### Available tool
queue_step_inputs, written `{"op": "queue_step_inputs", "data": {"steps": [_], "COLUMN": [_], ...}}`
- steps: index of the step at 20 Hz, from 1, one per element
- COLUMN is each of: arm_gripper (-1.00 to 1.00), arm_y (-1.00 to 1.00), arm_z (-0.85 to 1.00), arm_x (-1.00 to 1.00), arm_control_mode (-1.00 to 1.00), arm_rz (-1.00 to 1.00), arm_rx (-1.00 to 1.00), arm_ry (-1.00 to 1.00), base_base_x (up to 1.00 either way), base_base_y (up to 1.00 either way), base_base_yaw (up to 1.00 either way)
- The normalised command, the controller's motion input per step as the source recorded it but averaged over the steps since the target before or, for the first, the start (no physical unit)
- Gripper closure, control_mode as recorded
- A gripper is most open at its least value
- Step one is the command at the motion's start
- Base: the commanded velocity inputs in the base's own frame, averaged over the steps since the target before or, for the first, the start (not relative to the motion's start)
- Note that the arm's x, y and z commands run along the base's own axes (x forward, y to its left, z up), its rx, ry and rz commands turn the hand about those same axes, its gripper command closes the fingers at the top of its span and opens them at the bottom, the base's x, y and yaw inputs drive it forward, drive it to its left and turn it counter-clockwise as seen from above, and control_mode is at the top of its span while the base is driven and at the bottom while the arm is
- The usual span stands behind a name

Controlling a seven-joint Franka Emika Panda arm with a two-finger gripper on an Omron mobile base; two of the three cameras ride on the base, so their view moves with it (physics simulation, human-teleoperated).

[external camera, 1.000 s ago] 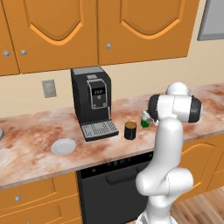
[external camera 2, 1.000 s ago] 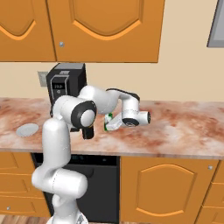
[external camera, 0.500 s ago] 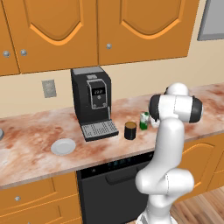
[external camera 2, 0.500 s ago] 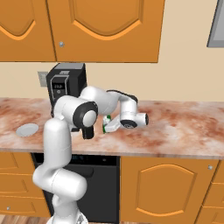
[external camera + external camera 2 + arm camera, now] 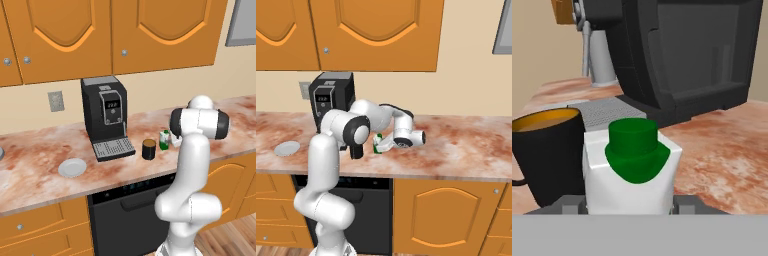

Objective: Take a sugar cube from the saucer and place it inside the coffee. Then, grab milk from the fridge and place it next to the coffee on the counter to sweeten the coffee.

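Observation:
My gripper [image 5: 629, 205] is shut on the milk [image 5: 632, 170], a white carton with a green cap, held upright. The carton [image 5: 164, 140] stands low over the counter [image 5: 40, 150], just right of the coffee [image 5: 148, 149], a dark cup with a brown top [image 5: 547, 150]. I cannot tell whether the carton's base touches the stone. In the right base view the gripper [image 5: 383, 145] reaches leftward with the milk [image 5: 377, 143]. The white saucer [image 5: 72, 167] lies far left of the cup. The sugar cube is hidden and the fridge is out of view.
The black coffee machine [image 5: 106, 117] stands behind and left of the cup, its drip tray [image 5: 114, 148] close to it. Orange wall cabinets [image 5: 150, 30] hang overhead. A black dishwasher front [image 5: 130, 210] sits below the counter. Bare stone stretches to the right [image 5: 466, 145].
The gripper with the milk has sunk a little and edged closer to the cup. The cup and saucer have stayed put.

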Motion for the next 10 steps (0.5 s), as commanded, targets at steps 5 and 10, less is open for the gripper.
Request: {"op": "queue_step_inputs", "data": {"steps": [5, 10], "arm_gripper": [-1.0, -1.0], "arm_y": [0.11, 0.0], "arm_z": [-0.29, -0.06], "arm_x": [0.01, 0.0], "arm_control_mode": [-1.0, -1.0], "arm_rz": [0.0, 0.02], "arm_rx": [-0.02, 0.0], "arm_ry": [0.0, 0.01], "base_base_x": [0.0, 0.0], "base_base_y": [0.0, 0.0], "base_base_yaw": [0.0, 0.0]}}
